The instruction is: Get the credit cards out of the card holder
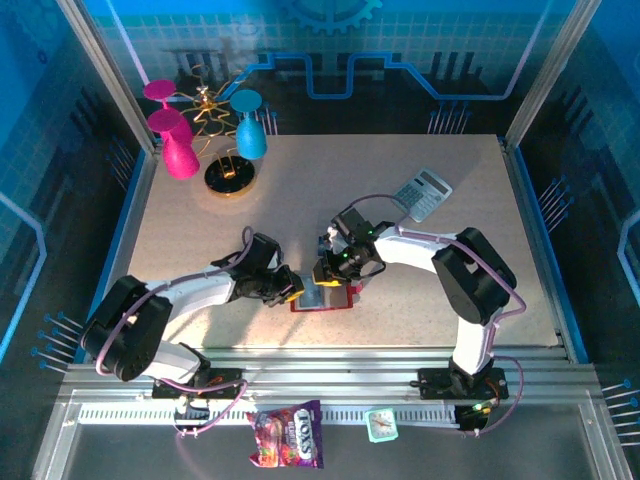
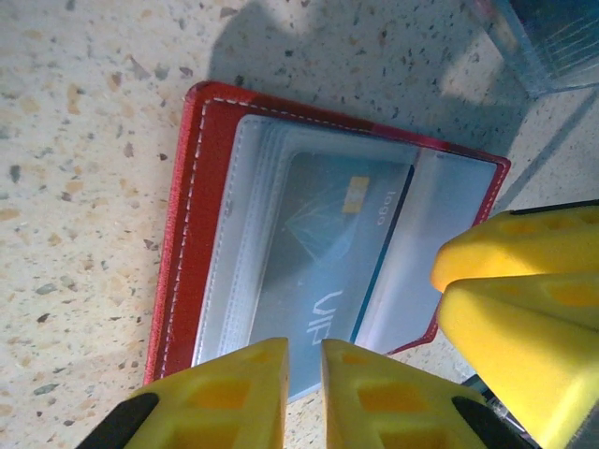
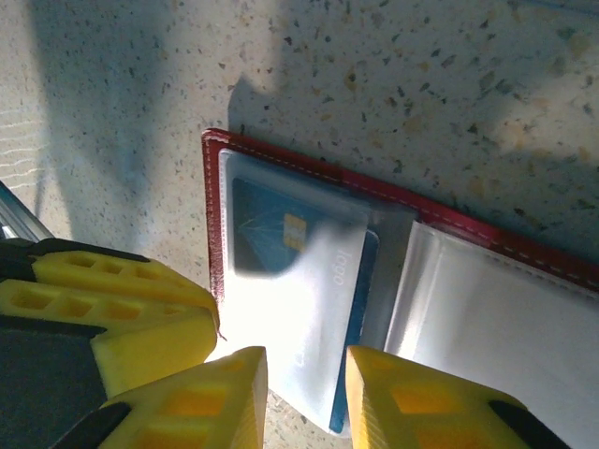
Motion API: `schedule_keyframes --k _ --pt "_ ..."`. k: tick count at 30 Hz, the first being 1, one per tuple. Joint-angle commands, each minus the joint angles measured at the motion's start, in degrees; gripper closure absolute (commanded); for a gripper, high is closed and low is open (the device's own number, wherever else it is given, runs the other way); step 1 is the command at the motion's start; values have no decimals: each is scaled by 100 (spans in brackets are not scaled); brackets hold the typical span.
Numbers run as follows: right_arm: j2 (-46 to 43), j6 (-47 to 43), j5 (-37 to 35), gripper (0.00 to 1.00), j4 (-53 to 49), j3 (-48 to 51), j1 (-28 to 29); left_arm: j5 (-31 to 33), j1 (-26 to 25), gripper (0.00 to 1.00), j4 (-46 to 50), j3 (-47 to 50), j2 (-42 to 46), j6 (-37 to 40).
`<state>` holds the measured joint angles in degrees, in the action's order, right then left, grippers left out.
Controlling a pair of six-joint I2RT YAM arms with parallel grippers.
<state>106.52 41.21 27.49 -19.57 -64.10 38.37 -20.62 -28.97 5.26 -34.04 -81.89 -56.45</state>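
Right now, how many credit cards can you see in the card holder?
1: a blue credit card, tucked in a clear pocket of the open red card holder. More cards may be hidden behind it.

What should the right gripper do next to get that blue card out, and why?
Probably close the right gripper on the blue card. Its edge pokes out past the clear pocket of the open card holder, right between the parted fingers, which aren't gripping it yet. The left gripper sits at the holder's left edge, jaws almost together, seemingly steadying it.
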Motion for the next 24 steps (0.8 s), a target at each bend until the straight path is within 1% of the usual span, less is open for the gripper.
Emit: schedule_keyframes --k 1,5,12,19,24 --pt "147 97 116 70 76 -14 94 -126 37 84 50 -205 -92 196" --pt "224 115 125 71 130 -24 109 -126 61 88 104 -287 -178 262" --pt "293 142 154 74 160 -42 125 -153 105 92 165 -302 -289 349" --pt "299 150 143 75 157 -7 144 -157 148 92 238 -305 -297 437" --pt "293 150 134 77 147 11 153 -188 147 93 230 -331 -387 468"
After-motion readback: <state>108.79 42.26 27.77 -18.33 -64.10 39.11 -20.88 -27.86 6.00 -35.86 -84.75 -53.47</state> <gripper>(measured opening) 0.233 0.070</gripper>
